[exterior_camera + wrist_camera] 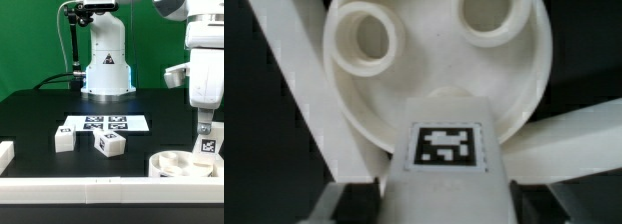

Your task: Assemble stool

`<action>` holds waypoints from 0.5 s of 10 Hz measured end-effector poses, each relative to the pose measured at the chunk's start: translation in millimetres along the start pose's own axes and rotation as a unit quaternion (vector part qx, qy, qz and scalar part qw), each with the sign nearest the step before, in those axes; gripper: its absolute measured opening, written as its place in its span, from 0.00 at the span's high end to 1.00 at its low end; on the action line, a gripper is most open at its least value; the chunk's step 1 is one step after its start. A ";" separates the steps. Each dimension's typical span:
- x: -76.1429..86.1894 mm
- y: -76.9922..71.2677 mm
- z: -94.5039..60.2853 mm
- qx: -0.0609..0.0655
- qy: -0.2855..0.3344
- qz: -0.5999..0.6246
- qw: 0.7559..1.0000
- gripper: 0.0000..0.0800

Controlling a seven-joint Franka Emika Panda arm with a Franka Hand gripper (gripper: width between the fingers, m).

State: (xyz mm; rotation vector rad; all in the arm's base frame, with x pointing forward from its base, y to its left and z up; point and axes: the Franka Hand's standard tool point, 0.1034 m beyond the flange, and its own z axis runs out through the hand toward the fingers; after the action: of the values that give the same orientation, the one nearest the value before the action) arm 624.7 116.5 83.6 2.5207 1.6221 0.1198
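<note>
Pinched in the gripper (206, 133), jaws part closed against its flat sides: one blocky stool leg (441, 142), tag turned to the wrist camera. Hangs at the exterior view's right, near edge of the scene, just above the round seat disc (165, 165); touching it or barely clear, cannot tell.

Appears to be hard moulded white plastic: probably light, stiff, no give, smooth and faintly glossy, so likely to slide if gripped loosely. Best taken squarely across two parallel flat faces, up toward one end, leaving the other end free for seating. Not fragile by the look of it, but prone to twisting in a skewed hold.

Shallow and rimmed, that disc, with round recesses in its floor; graspable only by the rim.

Well apart toward the exterior view's left, on the black table (40, 110): a loose leg (63, 140) and a second leg (110, 146), both short, chunky, tagged. Just beyond, the marker board (105, 124); nearest, a long front rail (100, 186).
</note>
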 end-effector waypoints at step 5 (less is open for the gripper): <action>-5.2 2.8 0.7 0.003 0.002 0.221 0.975 0.57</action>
State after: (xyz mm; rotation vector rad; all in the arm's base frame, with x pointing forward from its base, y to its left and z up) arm 625.1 110.6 83.4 2.8423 1.0332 0.1641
